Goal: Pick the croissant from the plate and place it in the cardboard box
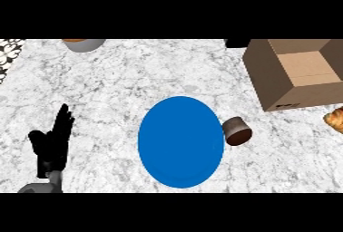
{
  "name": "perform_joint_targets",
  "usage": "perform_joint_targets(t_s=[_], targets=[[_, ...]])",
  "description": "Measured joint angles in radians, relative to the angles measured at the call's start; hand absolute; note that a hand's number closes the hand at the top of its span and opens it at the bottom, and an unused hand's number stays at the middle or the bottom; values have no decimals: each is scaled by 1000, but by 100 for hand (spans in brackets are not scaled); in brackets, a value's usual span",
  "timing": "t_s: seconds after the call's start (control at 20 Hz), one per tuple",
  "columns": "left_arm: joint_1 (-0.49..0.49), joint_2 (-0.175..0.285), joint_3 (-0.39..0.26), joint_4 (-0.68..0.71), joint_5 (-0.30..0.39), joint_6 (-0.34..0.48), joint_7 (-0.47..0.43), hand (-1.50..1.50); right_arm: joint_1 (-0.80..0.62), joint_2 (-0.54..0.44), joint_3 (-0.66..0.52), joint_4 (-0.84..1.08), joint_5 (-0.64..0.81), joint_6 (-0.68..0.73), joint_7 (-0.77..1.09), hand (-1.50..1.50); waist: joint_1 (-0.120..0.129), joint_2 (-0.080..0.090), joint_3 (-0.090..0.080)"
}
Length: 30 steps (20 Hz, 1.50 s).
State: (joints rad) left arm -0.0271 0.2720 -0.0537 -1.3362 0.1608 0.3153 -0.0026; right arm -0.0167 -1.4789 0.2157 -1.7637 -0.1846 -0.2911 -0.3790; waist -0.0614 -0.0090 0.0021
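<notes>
The blue plate (181, 141) lies in the middle of the marble counter with nothing on it. The golden-brown croissant (334, 119) shows at the view's right edge, cut off by that edge, just below the box's front corner. The open cardboard box (295, 72) stands at the upper right and its inside looks bare. My left hand (52, 142) rests at the lower left with straight fingers pointing up, well away from the plate. My right hand does not show, and what supports the croissant is out of sight.
A dark brown cylinder (236, 131) lies on its side against the plate's right rim. A grey bowl (84, 44) sits at the top left edge, and a black object (237, 43) at the top beside the box. A patterned strip (9, 52) borders the counter's far left.
</notes>
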Motion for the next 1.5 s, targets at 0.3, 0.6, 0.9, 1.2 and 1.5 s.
perform_joint_targets(t_s=[0.3, 0.6, 0.9, 1.2, 1.5], targets=[[-49, -12, -16, 21, -18, -20, 6, 0, -61, 37, -118, 283, -100, 194, -157, 150, 56, 11, -1], [-89, -23, -27, 21, -30, -36, 29, 0, -250, 162, -82, 529, -16, 331, -219, 150, 99, 19, -1], [-118, -45, -43, 35, -54, -34, 36, 0, -476, 347, 1, 755, 163, 333, -233, 150, 121, 24, -1], [-125, -53, -42, 48, -62, -38, 25, 0, -652, 478, 44, 1034, 298, 330, -250, -150, 132, 28, -1], [-131, -58, -40, 43, -64, -42, 31, 0, -765, 567, 36, 1258, 319, 446, -329, -150, 129, 28, -3]])
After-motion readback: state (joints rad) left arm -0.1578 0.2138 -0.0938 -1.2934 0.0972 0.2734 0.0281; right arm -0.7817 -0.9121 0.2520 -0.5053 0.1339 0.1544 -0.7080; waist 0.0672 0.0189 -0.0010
